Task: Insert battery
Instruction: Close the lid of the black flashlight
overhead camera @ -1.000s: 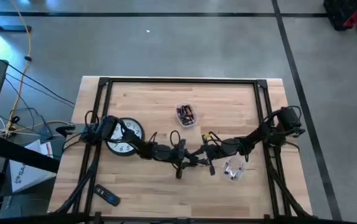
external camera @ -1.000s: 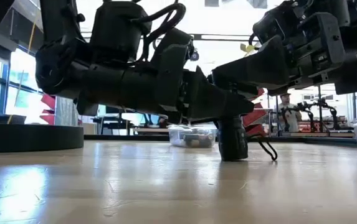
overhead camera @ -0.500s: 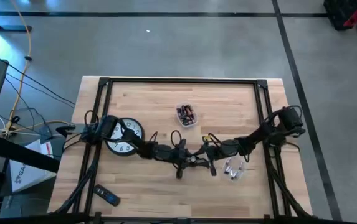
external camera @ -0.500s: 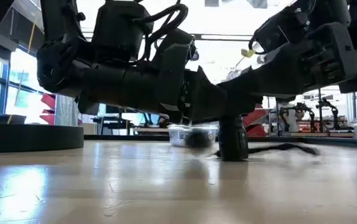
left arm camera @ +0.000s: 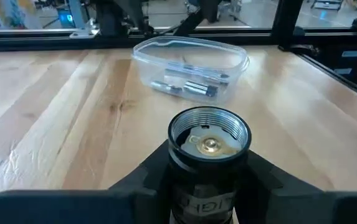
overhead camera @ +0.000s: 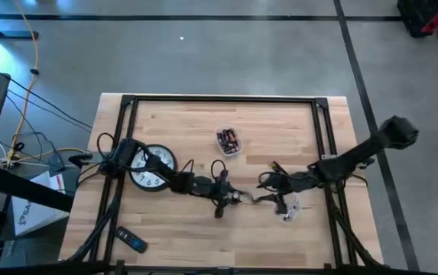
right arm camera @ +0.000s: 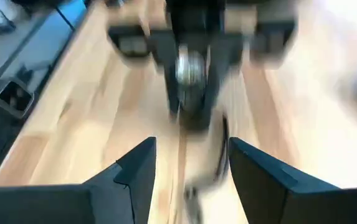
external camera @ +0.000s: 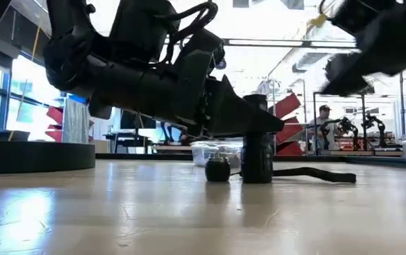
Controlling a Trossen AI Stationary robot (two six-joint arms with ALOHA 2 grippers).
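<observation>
A black flashlight body (external camera: 258,157) stands upright on the table with its threaded open end (left arm camera: 209,127) up. My left gripper (overhead camera: 228,197) is shut on it. A brass-coloured contact (left arm camera: 210,145) shows inside the tube; whether it is a battery, I cannot tell. A small dark cap (external camera: 217,170) and a black lanyard (external camera: 316,173) lie on the table beside the flashlight. My right gripper (right arm camera: 190,180) hangs open to the right of them, holding nothing. Loose batteries lie in a clear tub (left arm camera: 189,68). My left gripper pinches the flashlight's barrel (left arm camera: 208,186) between its two fingers (left arm camera: 144,183), just below the threaded mouth. The fingers come from the table's left, slanting down. The flashlight stands upright with its lower end (external camera: 258,178) on the table.
A wall clock (overhead camera: 151,164) lies under my left arm, and a remote (overhead camera: 132,241) lies at the near left. A second clear container (overhead camera: 287,208) stands close to my right gripper. The battery tub (overhead camera: 228,141) stands at the table's middle, toward the far edge.
My right gripper has drawn away from the flashlight toward the table's right edge and has risen. The cap and lanyard, which were up at the flashlight, now lie on the table beside it. My left gripper has kept the flashlight upright in place.
</observation>
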